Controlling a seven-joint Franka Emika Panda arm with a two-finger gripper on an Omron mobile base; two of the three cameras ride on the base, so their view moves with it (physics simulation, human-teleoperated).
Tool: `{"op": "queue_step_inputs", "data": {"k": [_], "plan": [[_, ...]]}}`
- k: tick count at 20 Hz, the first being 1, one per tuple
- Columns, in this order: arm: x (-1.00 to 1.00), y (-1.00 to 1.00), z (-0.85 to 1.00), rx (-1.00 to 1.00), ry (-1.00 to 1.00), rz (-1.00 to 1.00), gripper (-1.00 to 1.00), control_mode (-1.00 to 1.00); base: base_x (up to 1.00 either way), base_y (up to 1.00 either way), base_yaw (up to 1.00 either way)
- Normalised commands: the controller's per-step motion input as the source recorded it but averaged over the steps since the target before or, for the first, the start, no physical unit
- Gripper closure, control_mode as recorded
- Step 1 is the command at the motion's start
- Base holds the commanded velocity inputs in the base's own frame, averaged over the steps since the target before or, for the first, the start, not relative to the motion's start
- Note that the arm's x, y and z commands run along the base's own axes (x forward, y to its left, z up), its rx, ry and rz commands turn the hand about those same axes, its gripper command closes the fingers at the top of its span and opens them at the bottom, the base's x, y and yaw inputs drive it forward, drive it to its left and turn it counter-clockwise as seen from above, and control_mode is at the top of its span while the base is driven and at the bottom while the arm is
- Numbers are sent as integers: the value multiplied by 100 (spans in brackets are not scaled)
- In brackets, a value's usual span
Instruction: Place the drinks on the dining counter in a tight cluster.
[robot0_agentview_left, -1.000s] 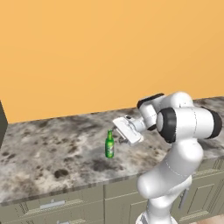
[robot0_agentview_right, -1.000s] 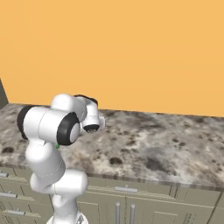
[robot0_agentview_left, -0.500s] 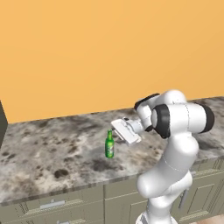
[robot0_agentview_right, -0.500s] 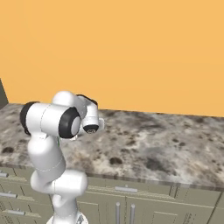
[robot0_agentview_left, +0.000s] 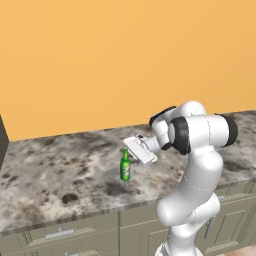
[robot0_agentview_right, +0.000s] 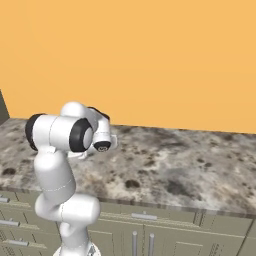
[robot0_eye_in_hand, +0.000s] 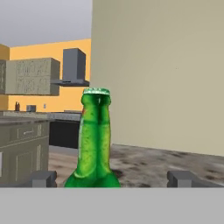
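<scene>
Operator: Currently, where is the green bottle (robot0_agentview_left: 125, 166)?

Technician: It stands upright on the speckled granite worktop (robot0_agentview_left: 60, 170), toward the front half of the surface, apart from the front edge. In the hand view, its neck and capped top (robot0_eye_in_hand: 94, 135) rise between the two dark fingertips (robot0_eye_in_hand: 43, 179), nearer the left one than the right.

Operator: State of the gripper (robot0_agentview_left: 131, 151)?

Technician: Spread wide. The fingers sit on either side of the bottle neck with a clear gap on both sides; nothing is pinched. In the left base view, the gripper is level with the bottle's upper part, just beside it on the arm's side.

Operator: Arm posture?

Technician: The white arm (robot0_agentview_left: 192, 165) rises in front of the cabinet fronts (robot0_agentview_left: 75, 234), bends at a dark joint, and reaches horizontally toward the bottle. In the right base view, the arm (robot0_agentview_right: 62, 165) stands at the left, with the hand turned away over the worktop (robot0_agentview_right: 190, 170).

Operator: Surroundings?

Technician: An orange wall (robot0_agentview_left: 100, 60) backs the worktop. Metal bar handles (robot0_agentview_right: 144, 216) are fitted on the olive-grey cabinet fronts. The hand view shows a pale wall panel (robot0_eye_in_hand: 166, 74) behind the bottle, and grey cabinets with a range hood (robot0_eye_in_hand: 72, 66) farther off.
</scene>
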Motion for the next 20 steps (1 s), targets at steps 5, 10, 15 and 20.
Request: {"op": "queue_step_inputs", "data": {"k": [5,10,15,20], "plan": [[-1,14,-3,-3,0,0,-100,-100,0,0,0],[-7,10,-3,-1,0,0,-100,-100,0,0,0],[-19,13,0,0,0,0,-100,-100,0,0,0],[-16,10,0,0,0,0,-100,-100,0,0,0]]}}
